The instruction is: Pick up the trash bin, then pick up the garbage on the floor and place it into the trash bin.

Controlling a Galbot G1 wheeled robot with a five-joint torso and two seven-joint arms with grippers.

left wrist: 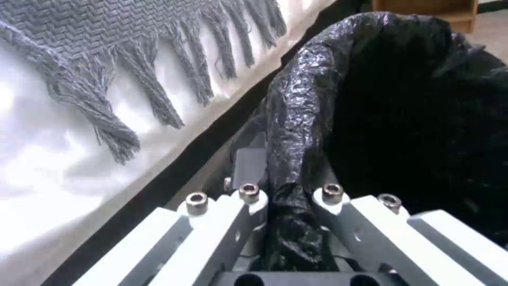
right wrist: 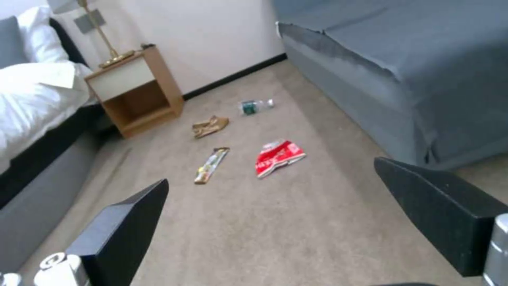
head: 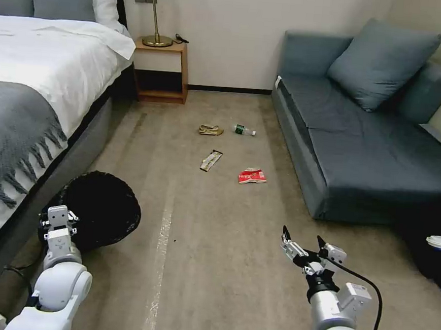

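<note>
Step in hand: I judged the bin already gripped, with the litter pick-up not yet begun.
Left hand: my left hand (head: 57,219) sat at the lower left of the head view, clenched on the bagged rim of the trash bin (head: 101,211); in the left wrist view the black liner (left wrist: 296,131) ran pinched between the jaws.
Bin place: it stood lower left, just beside the bed (head: 39,69), and I could not tell whether it was off the floor.
Right hand: my right hand (head: 303,246) hovered lower centre-right, released, its black pads (right wrist: 127,222) wide apart and holding nothing.
Garbage: all four pieces lay mid-frame on the carpet, well apart from the bin: the red-and-white packet (head: 252,176) nearest, the long wrapper (head: 211,160) beside it, the tan paper bag (head: 210,129) and the small bottle (head: 244,131) farther back.
Doing it well: I thought it best to keep the bin level with its mouth up and the thin liner from slipping, and to start with the near packet, pinching a raised edge, since it lay flat.
Writing: the packet carried pale marks and the bottle a green label, neither readable.
</note>
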